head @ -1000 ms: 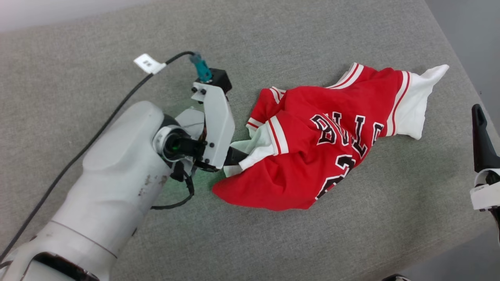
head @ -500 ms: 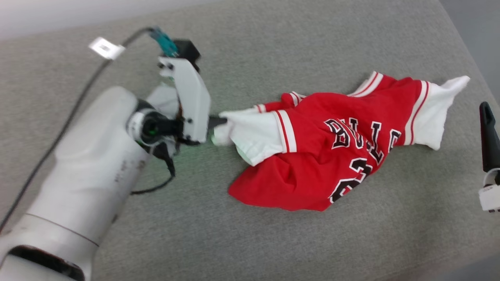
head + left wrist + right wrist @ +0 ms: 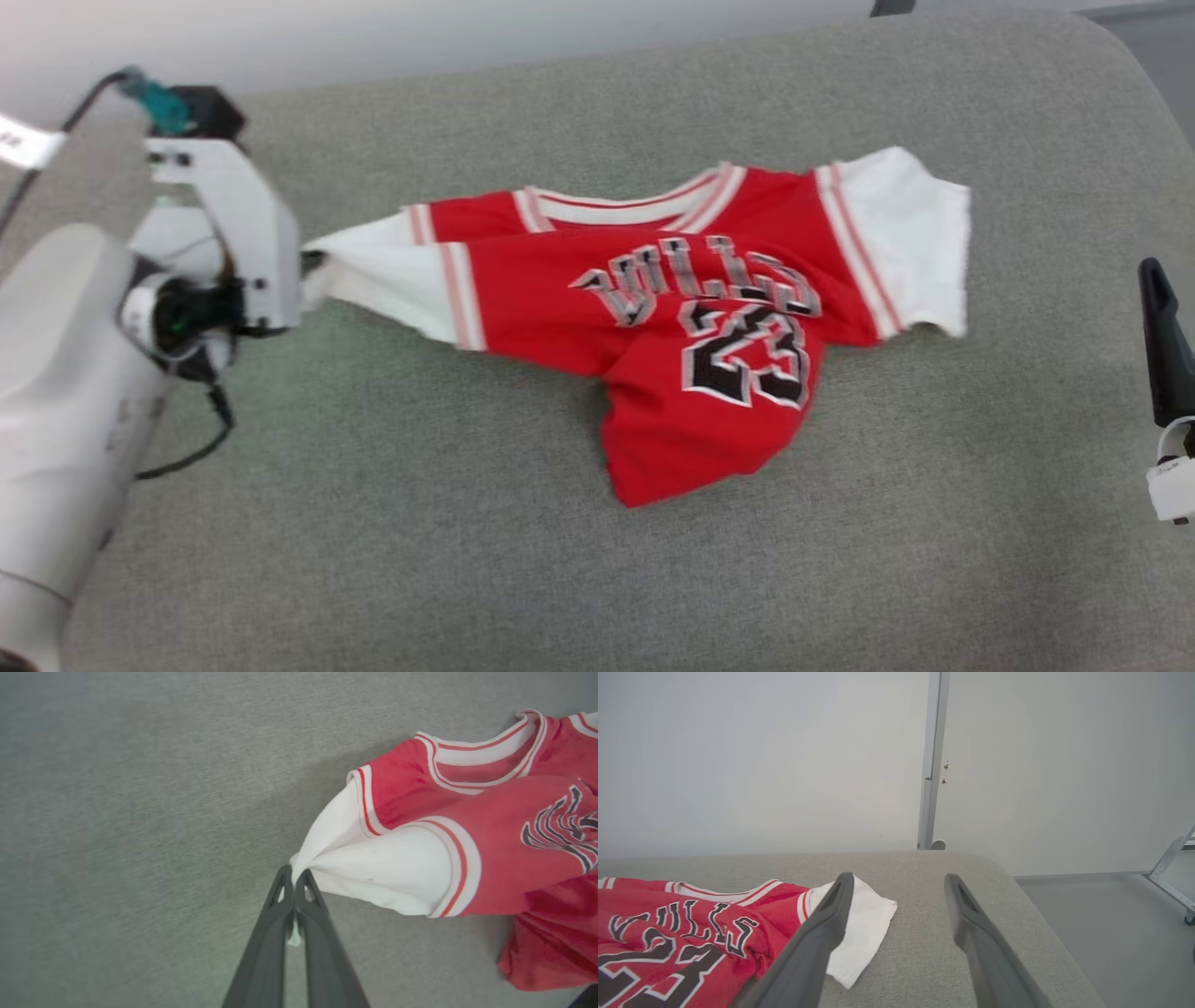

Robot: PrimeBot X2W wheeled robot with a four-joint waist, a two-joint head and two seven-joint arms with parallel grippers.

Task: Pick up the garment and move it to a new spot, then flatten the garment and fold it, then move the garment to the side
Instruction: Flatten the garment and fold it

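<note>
The left jaws are pinching shut on the tip of one white sleeve (image 3: 373, 872) of the jersey (image 3: 691, 317), and the cloth is drawing into a cone toward them. The jersey is lying front-up on the grey bench (image 3: 467, 579). In the head view its long axis is running from 9 o'clock, where the left jaws are holding it, across to 3 o'clock. That end finishes in the free sleeve (image 3: 910, 243), which is lying flat. The body is bunching below the number toward 6 o'clock, with the hem (image 3: 672, 467) crumpling under.

The right jaws are standing wide and empty at the right edge of the head view, clear of the cloth. The free sleeve is lying near them at about 10 o'clock, not touching.

So the jersey is trailing away from the left jaws toward 3 o'clock, and a pull toward 9 o'clock would probably drag it along its own length. The right arm looks much the nearer one for taking the free sleeve.
</note>
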